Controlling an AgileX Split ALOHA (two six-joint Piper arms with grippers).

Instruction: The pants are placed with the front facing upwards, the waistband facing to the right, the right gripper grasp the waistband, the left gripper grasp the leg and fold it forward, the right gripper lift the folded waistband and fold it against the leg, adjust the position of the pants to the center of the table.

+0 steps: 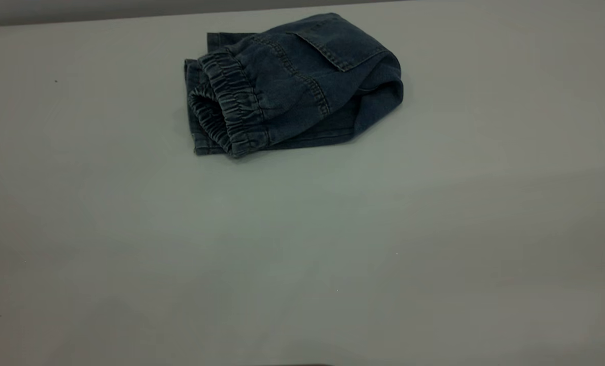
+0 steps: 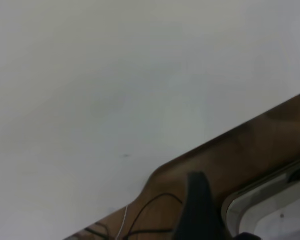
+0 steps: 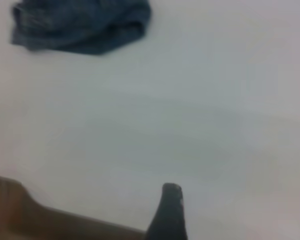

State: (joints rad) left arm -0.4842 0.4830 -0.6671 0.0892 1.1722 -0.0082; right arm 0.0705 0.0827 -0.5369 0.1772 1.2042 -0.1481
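The pants (image 1: 292, 81) lie folded into a compact blue denim bundle on the far middle of the white table (image 1: 302, 244). The ruffled waistband (image 1: 229, 107) is on top at the bundle's left end, and a patch pocket (image 1: 340, 48) faces up. Neither arm shows in the exterior view. The right wrist view has the pants (image 3: 79, 25) far off, with only a dark part of the right gripper (image 3: 170, 210) over bare table near its edge. In the left wrist view a dark part of the left gripper (image 2: 197, 205) hangs past the table's edge (image 2: 190, 150), holding nothing that I can see.
Bare white table surrounds the bundle on all sides, with most of the room toward the front. Beyond the table edge, the left wrist view shows brown floor (image 2: 250, 150), loose cables (image 2: 150, 205) and a pale rimmed object (image 2: 270, 200).
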